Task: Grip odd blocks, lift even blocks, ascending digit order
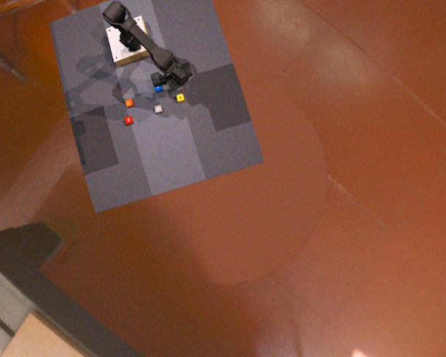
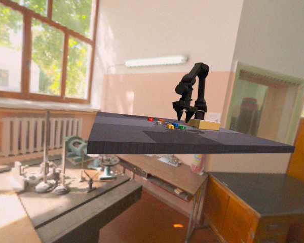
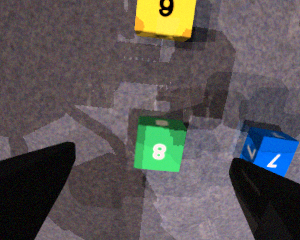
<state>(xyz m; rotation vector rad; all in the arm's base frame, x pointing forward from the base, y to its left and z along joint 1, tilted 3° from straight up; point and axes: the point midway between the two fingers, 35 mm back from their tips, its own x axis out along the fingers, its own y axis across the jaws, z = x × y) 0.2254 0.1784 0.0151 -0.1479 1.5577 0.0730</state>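
My gripper (image 2: 183, 120) (image 3: 154, 159) is open and empty above the table, with its fingertips to either side of the green block in the wrist view. The green block (image 2: 182, 127) (image 3: 146, 145) shows an 8 and sits on the table; the arm hides it in the top view. The blue block (image 1: 158, 88) (image 2: 175, 124) (image 3: 280, 146), showing a 7, lies beyond the right finger, partly behind it. The yellow block (image 1: 180, 97) (image 2: 170, 126) (image 3: 157, 25) has a partly cropped digit, like a 9 or an inverted 6.
A white block (image 1: 158, 108) (image 2: 158, 122), an orange block (image 1: 128, 102) (image 2: 161, 120) and a red block (image 1: 128, 120) (image 2: 150, 119) sit farther off; their digits are too small to read. The arm's base plate (image 1: 119, 50) (image 2: 208, 125) stands behind the blocks.
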